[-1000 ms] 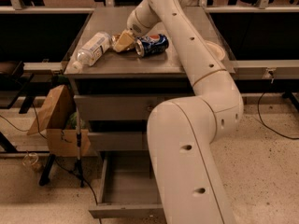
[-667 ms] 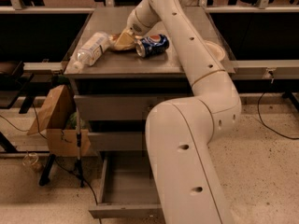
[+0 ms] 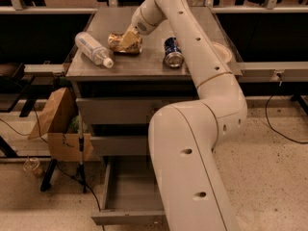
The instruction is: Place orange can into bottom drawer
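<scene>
The orange can [image 3: 120, 43], golden-orange and dented, lies on its side on the grey metal cabinet top [image 3: 144, 66], left of centre. My gripper [image 3: 129, 36] reaches down from the white arm and sits on the can's right part, touching it. The bottom drawer [image 3: 130, 196] is pulled open below, a shallow grey tray partly hidden by my arm's large lower link.
A blue Pepsi can [image 3: 172, 52] lies right of the gripper. A clear plastic bottle [image 3: 94, 48] lies left of the orange can. Two shut drawers [image 3: 115, 112] sit above the open one. A cardboard box [image 3: 57, 126] and cables stand left of the cabinet.
The blue can now lies further right of the gripper and has turned end-on. The gripper stays at the orange can. The view has not shifted.
</scene>
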{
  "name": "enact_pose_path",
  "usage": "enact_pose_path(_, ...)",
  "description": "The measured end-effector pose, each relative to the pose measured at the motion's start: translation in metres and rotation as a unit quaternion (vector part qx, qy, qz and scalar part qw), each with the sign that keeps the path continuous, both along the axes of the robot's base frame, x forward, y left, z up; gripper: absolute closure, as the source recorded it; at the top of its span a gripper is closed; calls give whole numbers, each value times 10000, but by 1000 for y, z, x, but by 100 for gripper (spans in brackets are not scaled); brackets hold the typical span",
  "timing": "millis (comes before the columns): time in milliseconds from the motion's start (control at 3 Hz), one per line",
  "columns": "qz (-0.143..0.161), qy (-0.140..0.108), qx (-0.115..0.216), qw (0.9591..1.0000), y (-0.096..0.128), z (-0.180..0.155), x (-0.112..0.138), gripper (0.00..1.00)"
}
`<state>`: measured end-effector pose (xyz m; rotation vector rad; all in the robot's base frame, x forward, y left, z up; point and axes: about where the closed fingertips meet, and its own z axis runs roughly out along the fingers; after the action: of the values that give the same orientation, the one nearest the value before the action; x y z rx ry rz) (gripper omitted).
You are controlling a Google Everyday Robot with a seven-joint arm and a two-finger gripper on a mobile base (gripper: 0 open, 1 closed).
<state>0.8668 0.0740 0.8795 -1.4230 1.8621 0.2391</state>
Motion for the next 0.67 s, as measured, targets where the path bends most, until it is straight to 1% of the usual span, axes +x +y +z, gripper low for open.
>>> enact_pose_path(333,-2,-15,-2,10000,-1,1,0,100)
enact_pose_path(667,-328,-318,119,9989,-21,30,10,100)
